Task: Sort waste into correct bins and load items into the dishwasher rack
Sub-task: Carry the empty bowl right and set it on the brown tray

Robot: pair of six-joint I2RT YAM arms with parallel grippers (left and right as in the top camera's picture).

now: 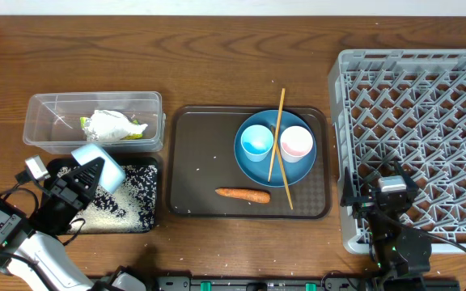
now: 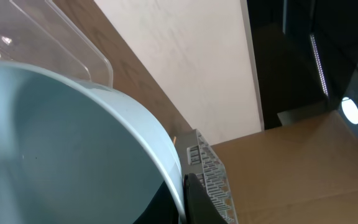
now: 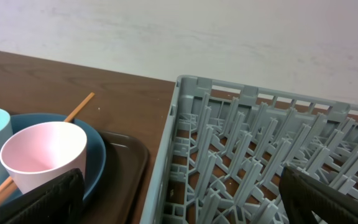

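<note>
Clamping the tilted pale blue bowl (image 1: 102, 164) tight in the left end effector (image 1: 90, 172), over the rice (image 1: 132, 190) in the black tray (image 1: 158, 202). Holding nothing in the right end effector (image 1: 385, 182), spread wide at the near-left corner of the rack (image 1: 427, 89). Cannot read the green-yellow label on the wrapper (image 1: 112, 125) in the clear tub (image 1: 35, 121). Finding the chopsticks (image 1: 277, 121) laid front-to-back across the plate (image 1: 253, 168), the carrot (image 1: 243, 194) left-to-right on the brown tray (image 1: 192, 162).

Finding: no text, brand, number or sign can be read in any of the three views. The one printed surface is the green-yellow label on the crumpled wrapper (image 1: 113, 124), which lies inside the clear tub (image 1: 45, 107). In the overhead view the print on it is too small and too creased to make out.
</note>
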